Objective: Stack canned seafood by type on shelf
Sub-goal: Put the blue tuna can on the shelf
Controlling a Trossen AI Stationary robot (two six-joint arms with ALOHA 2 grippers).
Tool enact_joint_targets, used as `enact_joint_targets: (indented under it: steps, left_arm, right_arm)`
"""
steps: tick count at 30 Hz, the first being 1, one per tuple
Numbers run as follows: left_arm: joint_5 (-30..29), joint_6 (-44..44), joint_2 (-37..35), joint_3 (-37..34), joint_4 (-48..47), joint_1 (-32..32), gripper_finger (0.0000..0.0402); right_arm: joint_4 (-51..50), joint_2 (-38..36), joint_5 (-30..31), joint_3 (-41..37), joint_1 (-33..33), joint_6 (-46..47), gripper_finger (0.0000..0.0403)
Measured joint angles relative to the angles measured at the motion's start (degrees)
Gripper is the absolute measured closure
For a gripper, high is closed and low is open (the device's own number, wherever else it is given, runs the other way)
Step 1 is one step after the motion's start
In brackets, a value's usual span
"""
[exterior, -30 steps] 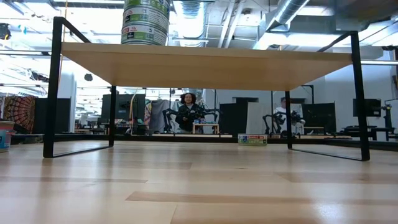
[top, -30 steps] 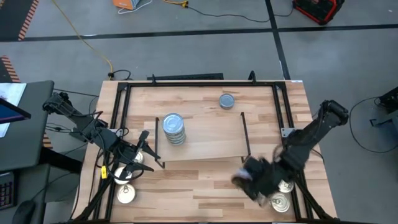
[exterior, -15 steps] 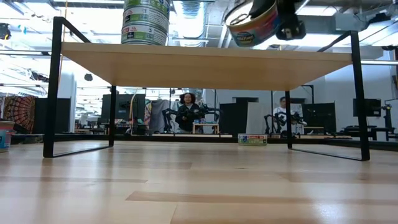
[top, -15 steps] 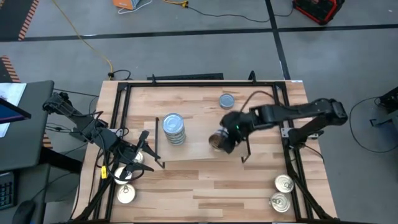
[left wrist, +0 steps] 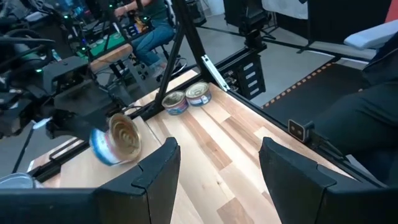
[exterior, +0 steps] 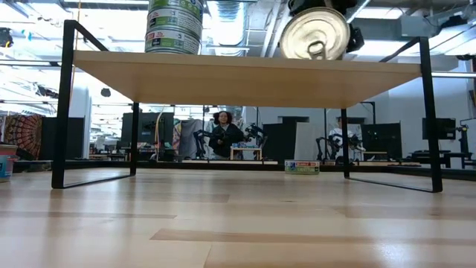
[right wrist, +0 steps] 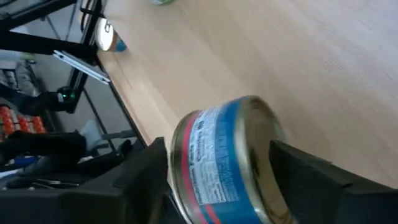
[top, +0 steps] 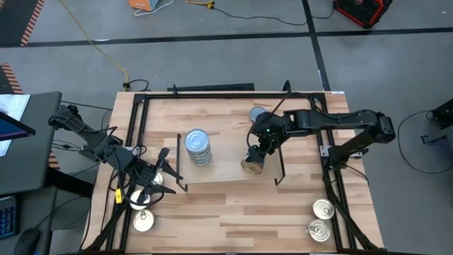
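Note:
My right gripper (top: 253, 160) is over the right part of the shelf (top: 226, 170), opening around a blue-labelled tin with a shiny pull-tab lid (exterior: 314, 33). That tin stands on edge with its lid facing the table's near edge. A stack of blue-grey tins (top: 198, 146) rests on the shelf's left part. One blue-grey tin (top: 256, 113) sits on the table beyond the shelf, partly hidden by the arm. My left gripper (top: 152, 188) is open at the table's left side, beside silver tins (top: 144, 222). My right gripper is letting go of the silver-lidded tin (right wrist: 224, 162) between its two opening fingers (right wrist: 146, 180), coming from above and from the table's right. The blue label wall (right wrist: 211, 155) faces the wrist camera. The tin is tipped on edge, low over the shelf top; whether it touches the wood, I cannot tell.
Two silver tins (top: 323, 209) (top: 318, 230) lie at the near right corner of the table. The large black frame (top: 138, 113) runs around the tabletop. The shelf's thin black legs (exterior: 65, 104) stand at its corners. People sit in the room beyond the table.
My right gripper has swung from the near right corner of the table, toward the far left, onto the shelf's right part, carrying the tin. Over the last half second it has turned, so the tin has tipped from slanted to on edge with its lid facing the near edge.

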Motion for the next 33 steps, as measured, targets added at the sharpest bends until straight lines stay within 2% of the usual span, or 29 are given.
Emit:
enact_joint_targets:
  steps: [5,9,17,21,24,27,30,33]
  left_arm:
    - [-0.3,0.0,0.0,0.0,0.1,0.0,0.0191]
    - [-0.3,0.0,0.0,0.0,0.2,0.0,0.0191]
    - [-0.2,0.0,0.0,0.0,0.1,0.0,0.0191]
    - [-0.2,-0.1,0.0,0.0,0.0,0.0,0.0191]
    - [-0.2,-0.1,0.0,0.0,-0.5,0.0,0.0191]
    - [-0.8,-0.4,0.0,0.0,-0.5,0.0,0.0191]
    - [-2.2,-0.2,0.0,0.0,-0.9,0.0,0.0191]
    - [-3.8,0.7,0.0,0.0,-0.8,0.0,0.0191]
  right_arm:
    - [-5.0,0.0,1.9,0.1,-1.4,-1.1,0.0068]
    - [-6.4,1.0,2.3,0.0,-2.4,-3.1,0.0072]
    - [-3.0,0.1,3.0,0.5,-4.5,-5.2,0.0081]
    - [-3.4,-0.1,3.5,4.2,-5.8,-8.3,0.0081]
    - [-5.3,-0.1,5.7,8.7,-4.6,-15.8,0.0081]
    - [-5.8,-0.1,11.4,12.3,0.4,-28.1,0.0081]
    - [-7.7,-0.1,22.0,13.5,7.5,-39.2,0.0082]
    - [-9.6,0.0,31.7,13.5,13.7,-42.9,0.0081]
